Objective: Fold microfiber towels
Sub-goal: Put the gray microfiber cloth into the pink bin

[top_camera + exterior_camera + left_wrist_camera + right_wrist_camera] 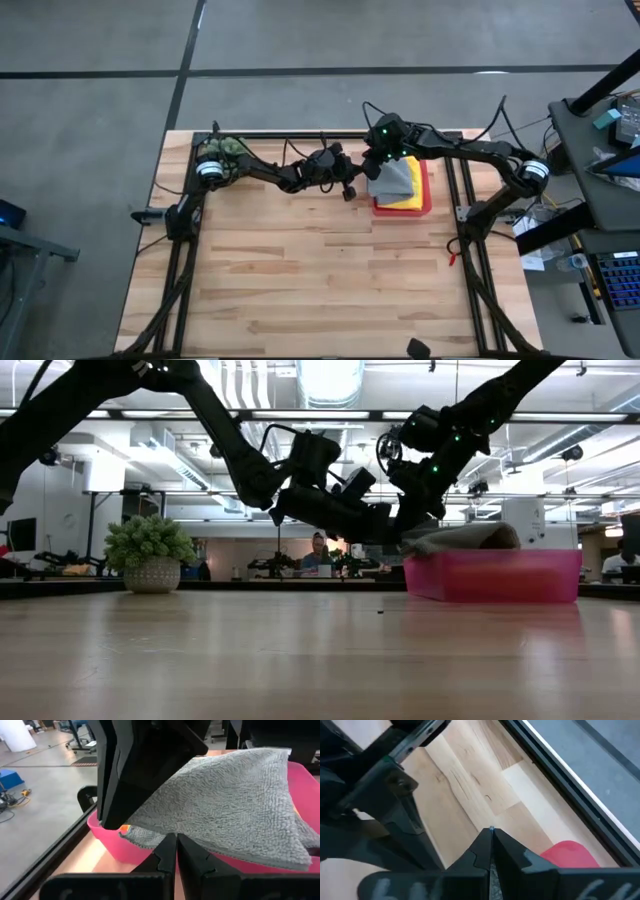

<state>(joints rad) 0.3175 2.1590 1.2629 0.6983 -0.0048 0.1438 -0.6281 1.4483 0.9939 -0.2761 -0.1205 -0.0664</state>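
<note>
Grey towel [393,180] draped over pink tray [426,192], upper right of centre on bench [320,280]. Right gripper [491,831] fingers pressed together, pinching its corner. Left gripper [176,839] fingers pressed together, beside it, empty. Lift slowly, clear the tray rim before spreading flat.

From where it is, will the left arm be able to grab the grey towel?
Probably yes: the left gripper sits shut just short of the grey towel, nothing between them, though the right gripper crowds its upper edge.

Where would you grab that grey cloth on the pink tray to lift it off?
Probably by the grey towel's loose corner hanging over the pink tray's wall, coming from the left gripper's side. That corner overhangs freely, so closed fingers could open and pinch it.
</note>
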